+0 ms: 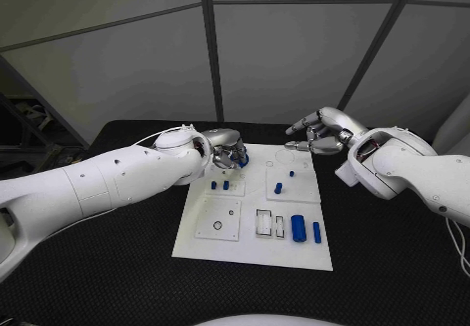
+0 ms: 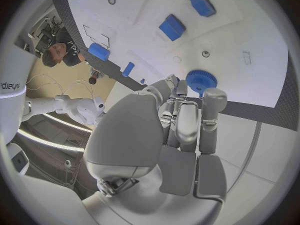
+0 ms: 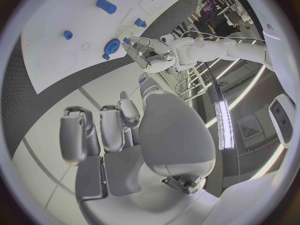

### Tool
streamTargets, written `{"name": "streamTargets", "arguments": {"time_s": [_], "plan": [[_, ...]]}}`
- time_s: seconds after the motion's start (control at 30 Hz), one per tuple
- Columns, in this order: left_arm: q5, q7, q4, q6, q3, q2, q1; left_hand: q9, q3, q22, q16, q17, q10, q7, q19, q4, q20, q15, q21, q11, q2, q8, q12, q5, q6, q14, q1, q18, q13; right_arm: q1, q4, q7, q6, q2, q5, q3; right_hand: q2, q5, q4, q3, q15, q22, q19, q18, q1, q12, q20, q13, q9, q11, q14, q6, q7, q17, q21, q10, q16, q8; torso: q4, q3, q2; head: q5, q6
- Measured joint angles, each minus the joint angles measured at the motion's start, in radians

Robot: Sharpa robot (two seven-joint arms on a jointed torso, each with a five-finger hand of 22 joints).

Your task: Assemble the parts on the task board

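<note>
Table: black, w/ the white task board lying flat at its centre.
Board, near edge: two blue cylinders lie side by side at the near right, a thicker one and a thinner one; just left of them two rectangular slots; further left a raised square plate w/ a small black ring on it.
Board, mid: two short blue pegs stand close together on the left square; on the right square, one blue peg and a smaller blue piece beyond it.
Board, far edge: a faint circular outline at the far right part.
Left hand: over the board's far left corner, fingers closed on a small blue peg beside a blue gear; left wrist view shows the toothed disc near the fingertips, on the white board. Holding the small peg.
Right hand: above the table just beyond the board's far right corner, well apart from the parts; fingers partly curled but spread, nothing between them. Empty, loosely wide.
Background: grey wall panels behind the table.
</note>
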Motion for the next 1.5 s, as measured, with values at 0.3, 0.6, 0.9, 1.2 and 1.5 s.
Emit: {"name": "streamTargets", "arguments": {"time_s": [0.3,0.6,0.9,1.2,1.5], "plan": [[0.010,-0.007,0.032,0.006,0.013,-0.049,0.000,-0.003,0.003,0.001,0.000,-0.001,0.000,0.000,0.000,-0.003,0.000,0.004,0.000,0.000,0.000,-0.001,0.000,0.000,0.000,0.004,0.000,0.000,-0.002,0.000,-0.001,0.000,0.000,-0.001,0.000,0.000,0.000,0.000,0.000,0.000,0.000,0.000,0.000,0.000,0.000,0.000,0.000,0.000,0.000,0.000,0.000,0.000,0.000,0.000,0.000,0.000,0.000,0.000,0.0003,0.0004,0.000,0.007,0.000],[0.017,-0.024,0.033,0.036,0.014,-0.076,-0.006,-0.003,0.003,0.001,0.000,-0.004,0.000,0.004,0.000,-0.003,0.000,0.004,0.000,0.000,-0.004,-0.004,0.000,0.000,0.003,0.004,-0.004,0.000,-0.003,0.000,-0.002,0.000,0.000,-0.002,0.000,0.000,0.000,0.000,0.000,0.000,0.000,0.000,0.000,0.000,0.000,0.000,0.000,0.000,0.000,0.000,0.000,0.000,0.000,0.000,0.000,0.000,0.000,0.000,-0.0012,0.0005,0.001,0.009,-0.001],[0.021,-0.038,0.024,0.061,0.014,-0.079,-0.016,-0.005,0.003,0.001,0.000,-0.008,0.000,0.004,0.000,-0.003,0.000,0.004,0.000,0.000,-0.001,-0.005,0.000,0.000,0.003,0.004,-0.007,0.000,-0.004,0.000,-0.002,0.000,0.000,-0.002,0.000,0.000,0.000,0.000,0.000,0.000,0.000,0.000,0.000,0.000,0.000,0.000,0.000,0.000,0.000,0.000,0.000,0.000,0.000,0.000,0.000,0.000,0.000,0.000,-0.0027,0.0004,0.001,0.010,-0.003],[0.022,-0.045,0.015,0.074,0.013,-0.076,-0.024,-0.004,0.003,0.001,0.000,-0.008,0.000,0.004,0.000,-0.003,0.000,0.004,0.000,0.000,0.000,-0.008,0.000,0.000,0.003,0.004,-0.008,0.000,-0.004,0.000,-0.003,0.000,0.000,-0.001,0.000,0.000,0.000,0.000,0.000,0.000,0.000,0.000,0.000,0.000,0.000,0.000,0.000,0.000,0.000,0.000,0.000,0.000,0.000,0.000,0.000,0.000,0.000,0.000,-0.0028,0.0003,0.001,0.009,-0.004],[0.024,-0.049,0.016,0.084,0.014,-0.078,-0.025,-0.005,0.005,0.001,0.000,-0.009,0.000,0.004,0.000,-0.005,0.000,0.004,0.000,0.000,0.000,-0.009,0.000,0.000,0.003,0.004,-0.008,0.000,-0.004,0.000,-0.004,0.000,0.000,-0.001,0.000,0.000,0.000,0.000,0.000,0.000,0.000,0.000,0.000,0.000,0.000,0.000,0.000,0.000,0.000,0.000,0.000,0.000,0.000,0.000,0.000,0.000,0.000,0.000,-0.0028,0.0003,0.001,0.009,-0.005]]}}
